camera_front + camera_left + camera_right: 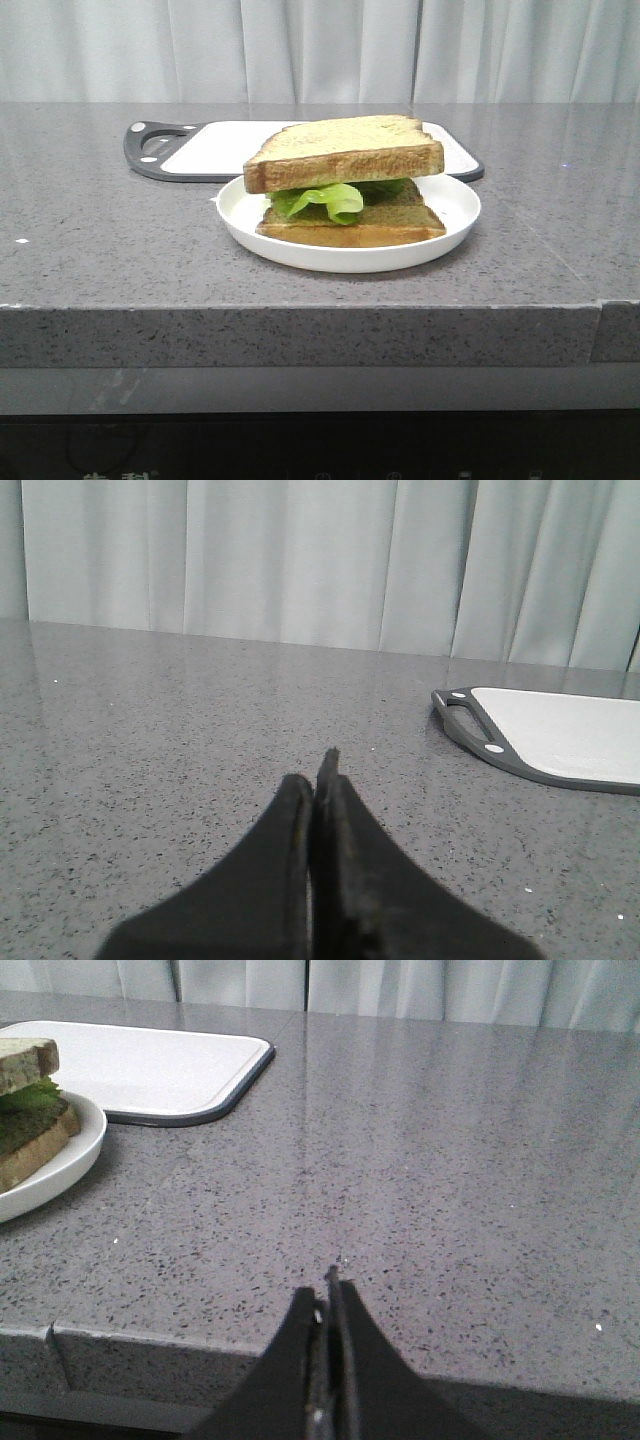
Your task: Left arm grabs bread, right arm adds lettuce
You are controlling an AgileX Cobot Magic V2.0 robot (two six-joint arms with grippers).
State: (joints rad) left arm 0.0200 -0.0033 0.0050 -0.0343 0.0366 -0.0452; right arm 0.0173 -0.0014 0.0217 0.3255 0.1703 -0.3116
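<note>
The bread (345, 152) is seen as a thick, squarish slice with a pale, speckled top face and a golden-brown crust along its edges. It is laid flat as the uppermost layer of a stack, tilted slightly, with its near left corner overhanging the layers beneath. In the right wrist view only one corner of it (27, 1063) is shown at the picture's edge.

The lettuce (331, 199) is seen as crinkly, light-green leaves pressed directly under the bread. A curled leaf is pushed out at the front of the stack, and darker green is visible further right beneath the slice. In the right wrist view a green strip (30, 1095) is glimpsed under the bread's corner.
</note>
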